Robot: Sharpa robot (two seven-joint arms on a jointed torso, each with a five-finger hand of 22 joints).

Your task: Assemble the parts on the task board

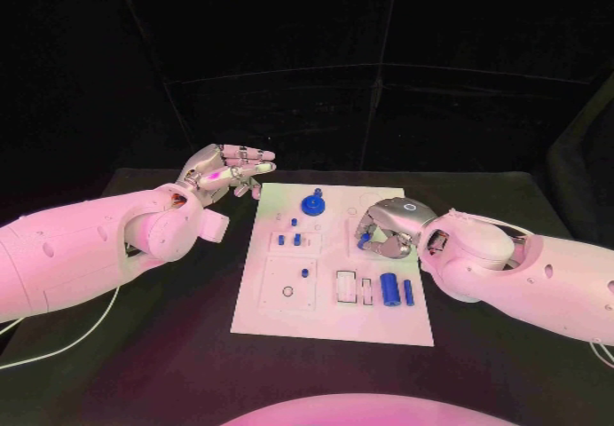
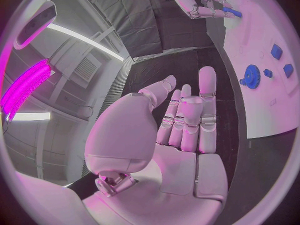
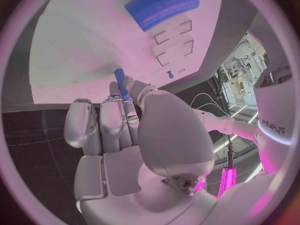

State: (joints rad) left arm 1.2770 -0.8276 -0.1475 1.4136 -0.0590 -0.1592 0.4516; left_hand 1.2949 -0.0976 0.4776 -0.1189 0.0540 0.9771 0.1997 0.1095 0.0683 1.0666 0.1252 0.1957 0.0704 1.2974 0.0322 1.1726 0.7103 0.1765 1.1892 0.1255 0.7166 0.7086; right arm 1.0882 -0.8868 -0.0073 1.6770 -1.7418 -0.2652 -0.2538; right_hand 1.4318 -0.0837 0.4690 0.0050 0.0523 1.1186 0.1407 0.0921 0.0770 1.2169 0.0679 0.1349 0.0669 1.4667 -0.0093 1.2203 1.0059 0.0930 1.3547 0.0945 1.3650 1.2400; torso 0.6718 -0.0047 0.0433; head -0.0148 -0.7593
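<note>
Blue and slim, a short plastic peg [image 3: 119, 83] is pinched in the right hand [image 1: 388, 227], its long axis pointing at the flat white task board [image 1: 384, 319] over the board's 3 o'clock edge. The left hand [image 1: 228, 171] hovers empty, fingers loosely apart, at 10 o'clock above the matte black table [image 1: 153, 355].

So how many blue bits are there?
9: a big gear and a small one at the far edge; four small ones on the left half; two cylinders near; a peg in the right hand. More may be hidden.
</note>
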